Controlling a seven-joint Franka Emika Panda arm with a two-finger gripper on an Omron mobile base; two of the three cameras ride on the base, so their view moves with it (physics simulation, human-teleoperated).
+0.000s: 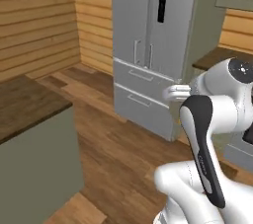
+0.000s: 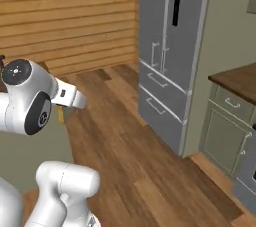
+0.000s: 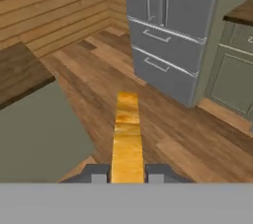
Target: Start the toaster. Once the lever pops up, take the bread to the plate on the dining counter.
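The bread [image 3: 127, 136] is up in the air, clamped edge-on between the two dark fingertips [image 3: 97, 173] of the gripper [image 3: 127, 174], so from the hand view we're looking right along its golden-brown crust. The fingers are closed tight on the slice, one on each flat side. Below it lies the brown plank floor [image 3: 163, 119], with the tall grey fridge [image 3: 173, 25] straight ahead, its two upright handles and two drawer fronts facing us. Off to one side sits a dark wood counter top [image 3: 20, 72] over a plain sage-green side panel. In the left base view the white arm [image 1: 207, 134] fills the lower right, folded at the elbow, with the fridge [image 1: 148, 45] beyond it. In the right base view the arm [image 2: 30, 101] rises at lower left, a sliver of yellow crust [image 2: 60, 114] peeking out beneath the wrist. Sage-green cabinets [image 2: 227, 131] under a dark worktop stand just beside the fridge. Timber-clad walls [image 2: 70, 16] close off the back.
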